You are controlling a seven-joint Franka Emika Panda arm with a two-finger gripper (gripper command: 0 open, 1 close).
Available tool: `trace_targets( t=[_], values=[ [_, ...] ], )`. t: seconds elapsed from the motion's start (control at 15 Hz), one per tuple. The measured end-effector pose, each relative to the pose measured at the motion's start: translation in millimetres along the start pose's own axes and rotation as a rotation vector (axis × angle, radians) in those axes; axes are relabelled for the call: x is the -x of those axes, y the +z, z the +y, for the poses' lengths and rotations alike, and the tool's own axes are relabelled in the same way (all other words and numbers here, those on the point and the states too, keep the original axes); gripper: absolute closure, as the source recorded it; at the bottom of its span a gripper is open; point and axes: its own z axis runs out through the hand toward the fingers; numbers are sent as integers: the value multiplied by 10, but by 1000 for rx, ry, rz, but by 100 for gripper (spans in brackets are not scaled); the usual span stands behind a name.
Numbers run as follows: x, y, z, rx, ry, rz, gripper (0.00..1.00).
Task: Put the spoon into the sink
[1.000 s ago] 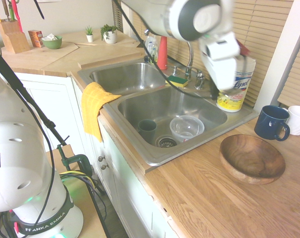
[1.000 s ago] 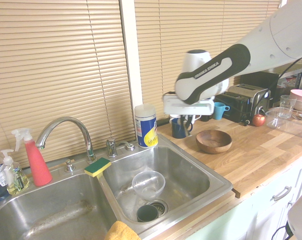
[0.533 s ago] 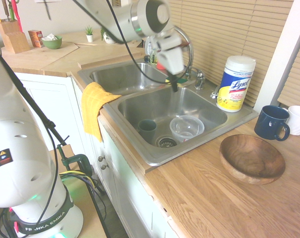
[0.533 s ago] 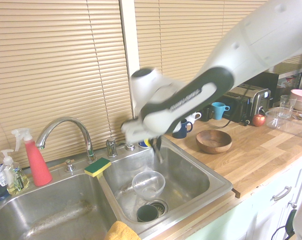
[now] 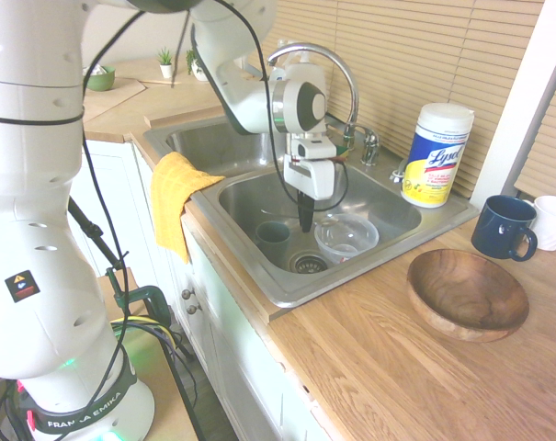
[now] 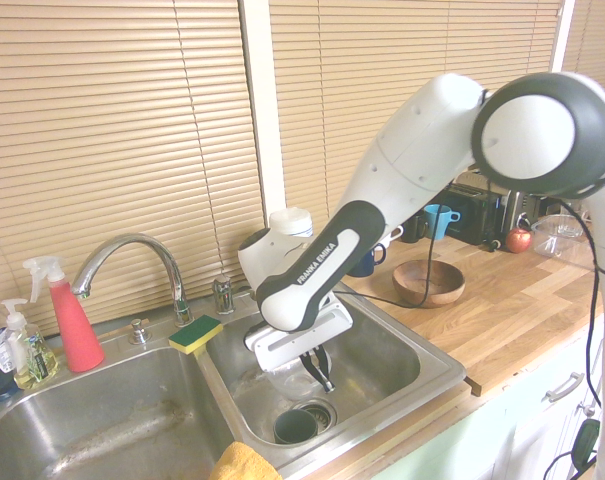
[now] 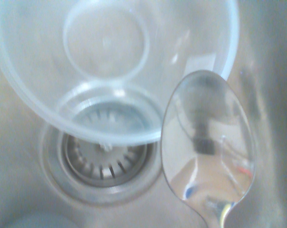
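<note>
Hanging low inside the sink (image 5: 388, 207), the gripper (image 6: 319, 372) is being kept clenched on the spoon (image 7: 207, 152), whose bowl is being shown over the basin floor just beside the drain (image 7: 105, 159) and a clear plastic container (image 7: 110, 61). A dark cup (image 6: 295, 427) is sitting nearby.

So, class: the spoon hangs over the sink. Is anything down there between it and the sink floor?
Partly. A clear plastic container sits on the sink floor beside the drain, close to the spoon bowl in the wrist view. A dark cup stands nearby too. The floor right under the spoon looks bare.
</note>
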Motion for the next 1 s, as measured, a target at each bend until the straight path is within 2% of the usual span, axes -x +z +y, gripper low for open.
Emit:
trace_targets(
  t=[0.33,0.4,1.0],
  values=[
    [-61,400,-125,115,-30,-50,100],
    [-68,421,-140,128,-34,-55,0],
    [-158,166,-167,96,-45,-42,0]
  ],
)
